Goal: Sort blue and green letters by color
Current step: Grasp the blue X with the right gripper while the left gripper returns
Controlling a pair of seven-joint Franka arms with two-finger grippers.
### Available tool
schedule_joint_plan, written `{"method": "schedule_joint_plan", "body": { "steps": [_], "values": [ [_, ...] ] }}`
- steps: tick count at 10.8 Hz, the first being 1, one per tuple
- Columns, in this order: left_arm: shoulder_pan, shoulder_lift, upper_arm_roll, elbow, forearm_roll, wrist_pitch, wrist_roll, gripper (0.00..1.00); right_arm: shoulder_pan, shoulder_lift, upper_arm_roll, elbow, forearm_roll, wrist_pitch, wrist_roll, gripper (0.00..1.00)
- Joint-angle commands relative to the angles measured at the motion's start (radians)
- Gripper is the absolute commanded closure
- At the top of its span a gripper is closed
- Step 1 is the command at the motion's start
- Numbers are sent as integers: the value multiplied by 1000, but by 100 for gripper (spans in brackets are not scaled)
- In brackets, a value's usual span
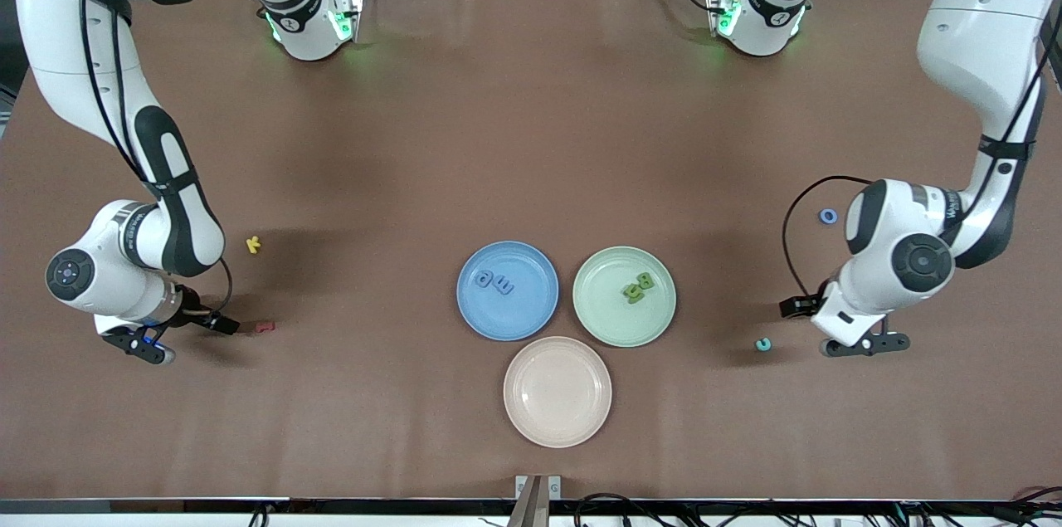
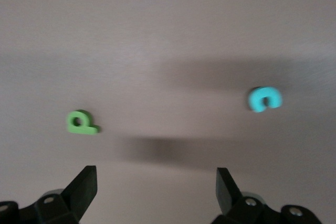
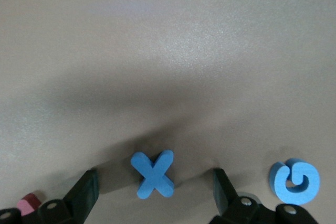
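The empty pink plate (image 1: 557, 392) lies nearest the camera. At its eleven o'clock the blue plate (image 1: 507, 290) holds two blue letters (image 1: 495, 283); at one o'clock the green plate (image 1: 624, 295) holds green letters (image 1: 639, 288). The left gripper (image 2: 156, 184) hangs wide open and empty over the table near a green P (image 2: 81, 123) and teal C (image 1: 762, 344). The right gripper (image 3: 156, 191), also wide open, straddles a blue X (image 3: 153, 173) without gripping it; a blue G (image 3: 295, 181) lies beside it.
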Motion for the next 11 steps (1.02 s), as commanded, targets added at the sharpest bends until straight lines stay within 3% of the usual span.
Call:
{"method": "schedule_joint_plan", "body": {
  "steps": [1,4,7,11],
  "values": [
    [122,6,-35,-21,35,15,218,0,-2,-6,2,1,4,-15,5,100],
    [205,32,-35,-58,35,154,361,0,-7,-6,2,1,4,-15,-18,100],
    [208,59,-35,-64,33,200,363,0,-1,-15,2,2,4,-19,-13,100],
    [197,84,-35,-45,32,213,364,0,22,-64,117,31,10,-113,185,100]
  ]
}}
